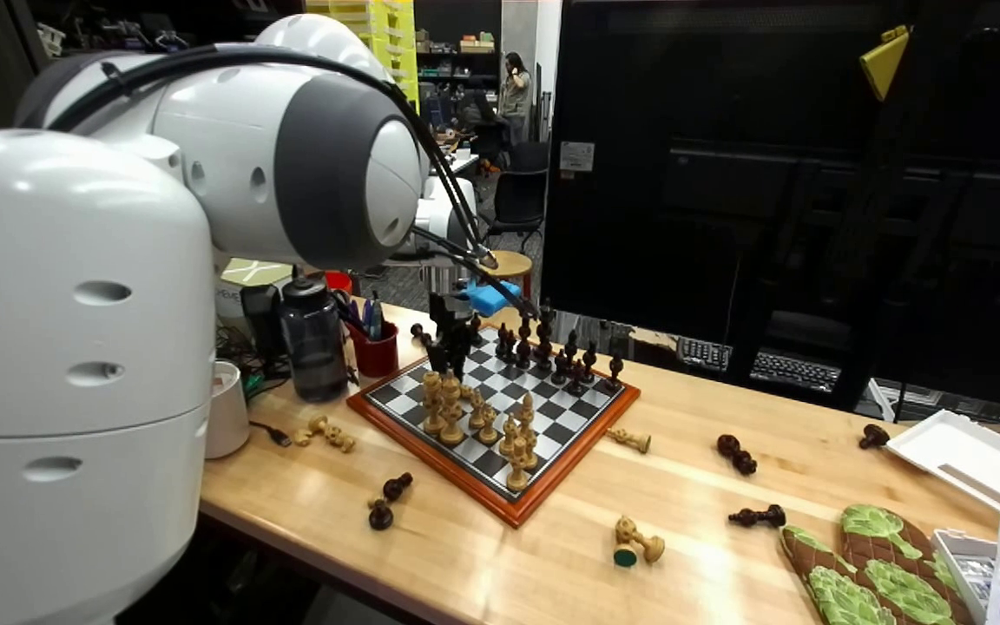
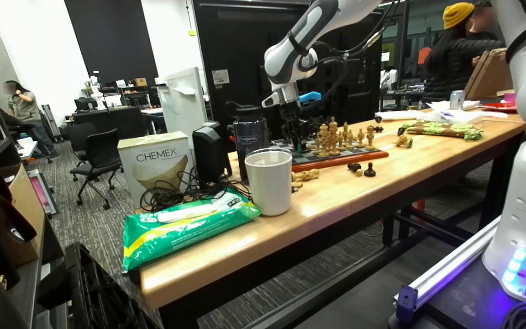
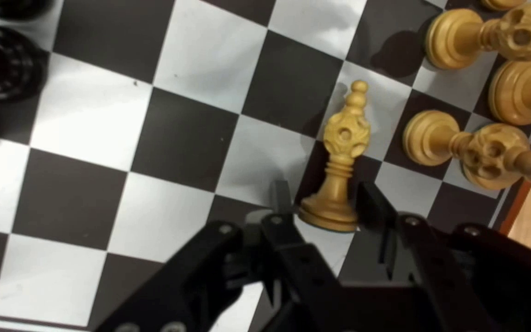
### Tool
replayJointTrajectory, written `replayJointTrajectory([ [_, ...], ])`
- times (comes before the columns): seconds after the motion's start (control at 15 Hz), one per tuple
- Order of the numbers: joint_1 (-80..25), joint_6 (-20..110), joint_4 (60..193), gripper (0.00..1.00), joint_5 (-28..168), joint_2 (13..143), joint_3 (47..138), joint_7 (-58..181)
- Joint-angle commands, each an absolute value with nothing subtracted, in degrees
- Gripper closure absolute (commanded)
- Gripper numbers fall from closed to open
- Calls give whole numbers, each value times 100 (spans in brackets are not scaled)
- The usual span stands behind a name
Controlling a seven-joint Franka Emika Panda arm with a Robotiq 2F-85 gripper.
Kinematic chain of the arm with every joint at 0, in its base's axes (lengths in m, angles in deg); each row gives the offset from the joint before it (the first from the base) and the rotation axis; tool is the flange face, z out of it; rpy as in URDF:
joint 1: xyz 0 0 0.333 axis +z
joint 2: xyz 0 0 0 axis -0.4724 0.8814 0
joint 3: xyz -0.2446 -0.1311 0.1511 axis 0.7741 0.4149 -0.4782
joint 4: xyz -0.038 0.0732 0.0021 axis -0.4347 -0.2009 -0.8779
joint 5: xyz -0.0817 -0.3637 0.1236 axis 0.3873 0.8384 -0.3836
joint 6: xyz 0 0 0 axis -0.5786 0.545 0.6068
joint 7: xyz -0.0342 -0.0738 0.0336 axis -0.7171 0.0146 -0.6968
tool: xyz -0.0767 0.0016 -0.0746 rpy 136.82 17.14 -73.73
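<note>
A light wooden chess piece lies on its side on the chessboard in the wrist view. My gripper is open, with its fingers on either side of this piece's base. A gap shows at the left finger; the right finger is very near the base, and touch cannot be told. In both exterior views the gripper points down low over the board. Upright light pieces stand close by it. Dark pieces stand across the board; some show at the wrist view's left edge.
Loose pieces lie on the table round the board, light and dark. A water bottle, a red pen cup and a white cup stand nearby. Oven mitts and a white tray lie at the far end.
</note>
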State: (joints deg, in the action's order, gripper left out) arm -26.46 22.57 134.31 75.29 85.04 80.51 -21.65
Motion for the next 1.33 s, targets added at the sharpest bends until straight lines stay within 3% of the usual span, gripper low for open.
replayJointTrajectory([
  [0.0,-2648,2363,13680,91,7514,8299,8046,-2225],
  [1.27,-2362,2286,13149,92,7825,8589,7923,-2515],
])
